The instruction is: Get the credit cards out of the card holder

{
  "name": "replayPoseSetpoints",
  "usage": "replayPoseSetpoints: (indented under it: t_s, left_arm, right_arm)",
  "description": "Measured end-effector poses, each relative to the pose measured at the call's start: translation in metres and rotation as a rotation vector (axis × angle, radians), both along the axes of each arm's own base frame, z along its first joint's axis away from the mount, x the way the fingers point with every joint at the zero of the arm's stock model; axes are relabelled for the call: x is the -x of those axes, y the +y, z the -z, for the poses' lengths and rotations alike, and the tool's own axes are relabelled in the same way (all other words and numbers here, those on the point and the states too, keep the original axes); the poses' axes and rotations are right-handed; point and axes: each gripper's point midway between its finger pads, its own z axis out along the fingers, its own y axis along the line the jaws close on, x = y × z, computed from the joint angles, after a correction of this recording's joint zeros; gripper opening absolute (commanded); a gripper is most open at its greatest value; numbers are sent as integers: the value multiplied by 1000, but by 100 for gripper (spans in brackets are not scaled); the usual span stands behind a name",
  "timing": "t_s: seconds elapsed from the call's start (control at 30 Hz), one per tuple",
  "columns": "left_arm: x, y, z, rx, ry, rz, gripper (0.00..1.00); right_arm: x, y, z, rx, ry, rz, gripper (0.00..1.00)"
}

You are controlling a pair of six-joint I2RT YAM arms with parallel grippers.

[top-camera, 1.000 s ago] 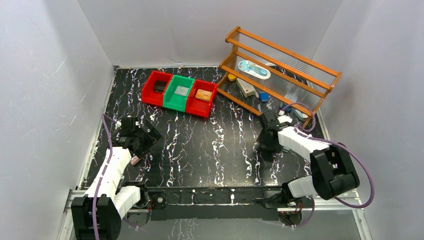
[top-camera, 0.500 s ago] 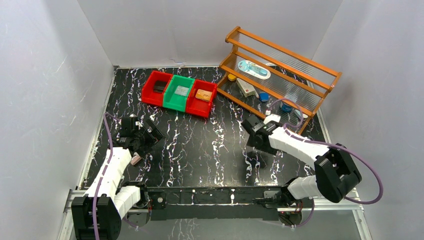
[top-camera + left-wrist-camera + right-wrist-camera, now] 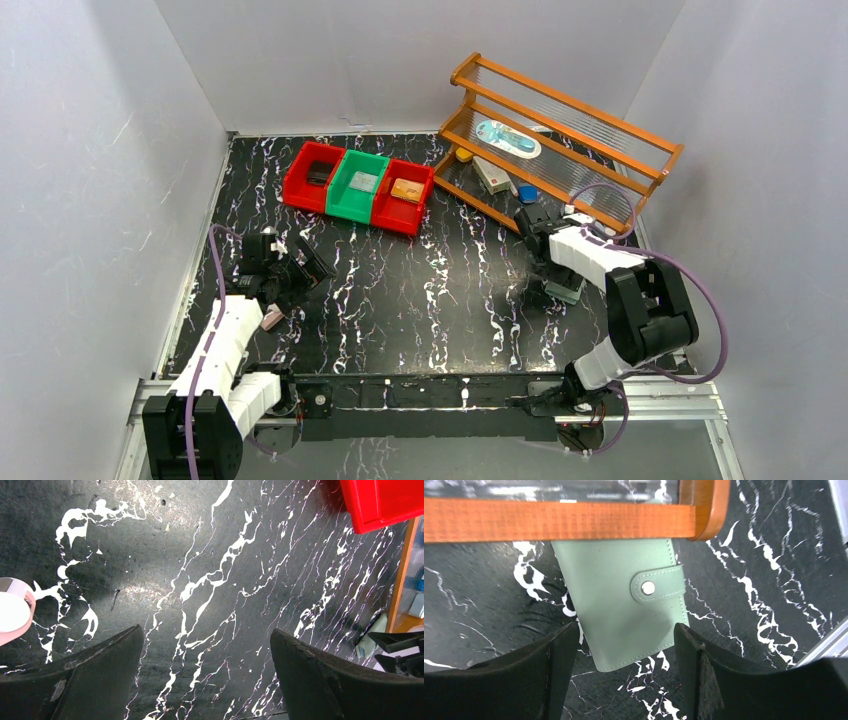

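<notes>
The card holder point(image 3: 624, 590) is a sage-green wallet, closed with a snap tab, lying flat on the black marbled table; its far end is hidden behind the wooden rack's rail. It shows small in the top view point(image 3: 565, 292). My right gripper point(image 3: 624, 630) is open, just above the holder's near end, one finger on each side; it also shows in the top view point(image 3: 548, 272). A dark card point(image 3: 318, 175), a silvery grey card point(image 3: 363, 182) and a tan-gold card point(image 3: 404, 189) lie in the bins. My left gripper point(image 3: 206, 631) is open and empty over bare table at the left point(image 3: 300, 270).
The wooden rack point(image 3: 560, 130) holding small items stands at the back right; its rail point(image 3: 559, 520) is close above the holder. Two red bins point(image 3: 303, 185) and a green one point(image 3: 350, 200) stand at the back. A pinkish-white object point(image 3: 12, 612) lies beside my left gripper.
My right arm swung left toward the table's middle, then back right to the rack's end, over the holder. My left gripper shifted slightly to the right.
</notes>
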Motion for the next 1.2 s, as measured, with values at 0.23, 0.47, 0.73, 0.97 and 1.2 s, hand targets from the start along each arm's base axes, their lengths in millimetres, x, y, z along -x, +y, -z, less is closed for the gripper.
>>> replayPoseSetpoints:
  t_s: [0.23,0.47,0.73,0.97,1.2]
  left_arm:
    - [0,-1,-1,4,-2,8,98]
    - [0,-1,-1,5,-2,9,98]
    - [1,-3,-1,13,-3,17,98]
    - [0,-5,-7,12,-23,42,98]
    - [1,-11,-11,35,-34,79,98]
  right_arm:
    - [8,5,20,-43,3,-9,66]
    - [28,26,21,-55,-36,-120,48]
    - [72,127,21,-146,11,-420,66]
    - [94,273,-43,-270,-53,-714,95]
    - [47,248,-70,-293,-133,-669,88]
